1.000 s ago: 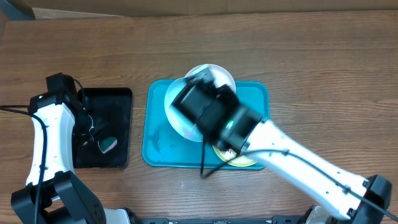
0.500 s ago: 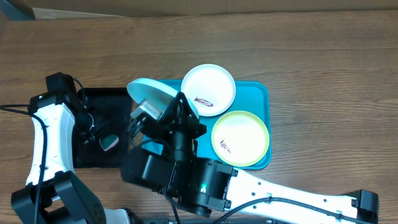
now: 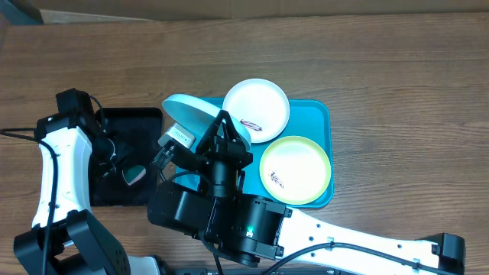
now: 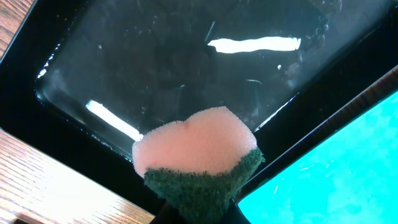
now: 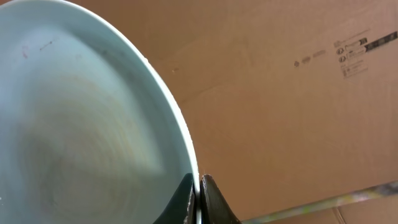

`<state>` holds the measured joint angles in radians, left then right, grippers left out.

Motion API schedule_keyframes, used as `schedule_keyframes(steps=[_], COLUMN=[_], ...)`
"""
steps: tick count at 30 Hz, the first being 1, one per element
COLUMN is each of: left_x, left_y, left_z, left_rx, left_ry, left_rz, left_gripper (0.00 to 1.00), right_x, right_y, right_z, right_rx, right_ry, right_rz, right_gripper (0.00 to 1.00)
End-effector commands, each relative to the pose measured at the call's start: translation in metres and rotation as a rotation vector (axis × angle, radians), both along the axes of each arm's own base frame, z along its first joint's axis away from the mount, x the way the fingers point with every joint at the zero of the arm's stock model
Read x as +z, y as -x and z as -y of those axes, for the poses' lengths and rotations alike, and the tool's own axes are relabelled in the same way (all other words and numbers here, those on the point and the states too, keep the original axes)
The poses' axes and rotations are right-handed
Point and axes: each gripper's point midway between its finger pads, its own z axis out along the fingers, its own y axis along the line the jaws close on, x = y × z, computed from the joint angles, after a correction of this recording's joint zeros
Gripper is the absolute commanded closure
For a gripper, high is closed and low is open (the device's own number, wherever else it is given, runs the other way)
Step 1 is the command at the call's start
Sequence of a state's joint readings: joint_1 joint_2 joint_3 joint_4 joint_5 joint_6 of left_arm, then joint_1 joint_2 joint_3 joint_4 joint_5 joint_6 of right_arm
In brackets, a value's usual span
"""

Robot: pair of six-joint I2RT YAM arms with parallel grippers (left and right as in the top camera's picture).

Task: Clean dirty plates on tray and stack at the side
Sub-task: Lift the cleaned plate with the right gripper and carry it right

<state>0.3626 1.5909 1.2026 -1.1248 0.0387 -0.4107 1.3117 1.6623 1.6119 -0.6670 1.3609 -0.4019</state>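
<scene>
Smeared white plate (image 3: 257, 110), smeared yellow-green plate (image 3: 296, 169) on tray (image 3: 319, 114); light blue plate (image 3: 200, 116) raised, tilted.

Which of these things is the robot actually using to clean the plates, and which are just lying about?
Part of the job:
blue plate, lifted in the right hand
white plate and yellow-green plate, both smeared
teal tray
sponge
black tray under the sponge, probably

Just lying about:
cardboard box in the background
</scene>
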Motion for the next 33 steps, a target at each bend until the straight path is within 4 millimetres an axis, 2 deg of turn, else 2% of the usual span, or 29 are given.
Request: schedule_keyframes(steps=[1,3,6,11,15,18,21,22,23,25,29,31,33], left_x=[-0.001,-0.001,-0.001,-0.001,-0.001,-0.001,-0.001,0.000,0.000,-0.001,0.000,0.000,0.000], left_y=[0.000,0.000,0.001,0.001,0.002,0.002,0.001,0.000,0.000,-0.001,-0.001,-0.002,-0.002], left_z=[0.001,0.001,0.001,0.001,0.002,0.002,0.005,0.007,0.007,0.007,0.007,0.007,0.007], left_rx=[-0.018,-0.018,-0.018,-0.018,-0.018,-0.018,-0.019,-0.020,-0.020,-0.020,-0.022,-0.021,-0.022], left_ry=[0.011,0.012,0.013,0.013,0.014,0.015,0.033,0.044,0.046,0.045,0.044,0.044,0.043], left_rz=[0.005,0.005,0.002,0.002,0.000,-0.002,0.006,0.011,0.011,0.012,0.015,0.016,0.018], left_gripper=[0.96,0.96,0.95,0.96,0.96,0.96,0.96,0.96,0.96,0.96,0.96,0.96,0.96], right_x=[0.014,0.003,-0.031,-0.091,-0.112,-0.119,-0.126,-0.129,-0.131,-0.137,-0.151,-0.162,-0.174], right_y=[-0.008,-0.017,-0.035,-0.072,-0.099,-0.122,-0.141,-0.145,-0.147,-0.148,-0.135,-0.126,-0.121], right_z=[0.015,0.019,0.029,0.055,0.079,0.127,0.199,0.234,0.255,0.310,0.399,0.430,0.446], right_rx=[-0.055,-0.052,-0.048,-0.142,-0.176,-0.266,-0.440,-0.524,-0.577,-0.705,-0.913,-0.980,-0.999], right_ry=[-0.120,-0.149,-0.218,-0.619,-0.875,-0.986,-1.054,-1.081,-1.099,-1.148,-1.238,-1.296,-1.365], right_rz=[0.026,-0.019,-0.176,-0.547,-0.791,-0.844,-0.810,-0.786,-0.770,-0.724,-0.633,-0.614,-0.612], right_gripper=[0.96,0.96,0.96,0.96,0.96,0.96,0.96,0.96,0.96,0.96,0.96,0.96,0.96])
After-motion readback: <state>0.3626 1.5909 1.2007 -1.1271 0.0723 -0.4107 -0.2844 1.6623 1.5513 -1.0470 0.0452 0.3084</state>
